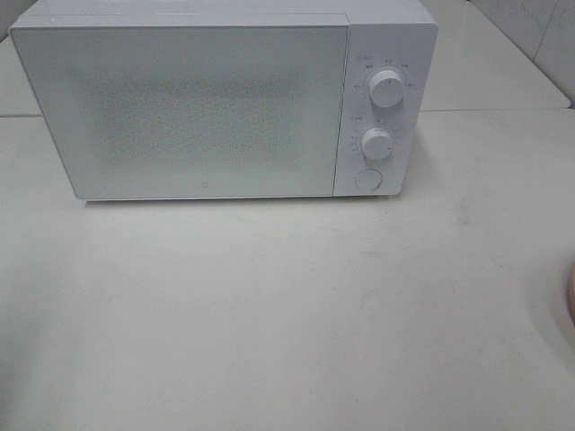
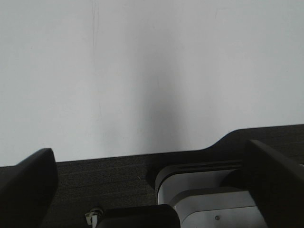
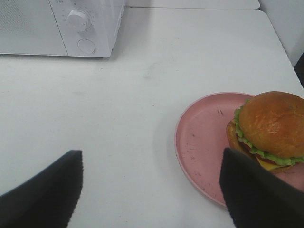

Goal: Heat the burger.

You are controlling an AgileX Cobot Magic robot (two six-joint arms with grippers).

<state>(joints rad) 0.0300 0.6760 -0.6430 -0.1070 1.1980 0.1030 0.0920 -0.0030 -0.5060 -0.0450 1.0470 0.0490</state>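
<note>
Neither arm shows in the high view. The right gripper (image 3: 151, 190) appears only in its own wrist view, held above the white table (image 1: 269, 314) at the near right and tilted to look toward the far side. Its two dark fingers (image 3: 45, 190) stand wide apart with nothing between them, so it is released. Just beyond and to the right of it lies one pink plate (image 3: 204, 137) carrying one burger (image 3: 268, 128): a glossy brown bun over a green lettuce frill, with a yellow cheese edge below. The burger sits on the right part of the plate, well apart from the fingers. In the high view only a sliver of the plate's rim shows at the right edge.

The left gripper (image 2: 152, 185) is seen in its wrist view over a dark surface (image 2: 109, 175) at the table's edge, beside a grey-white housing (image 2: 209, 194). Its two fingers are spread with nothing held, so it too is released.

Far across the table stands one white microwave (image 1: 207, 99), door closed. On its right panel are two round knobs, an upper knob (image 1: 386, 90) and a lower knob (image 1: 376, 144), with one round button (image 1: 368, 180) beneath.
</note>
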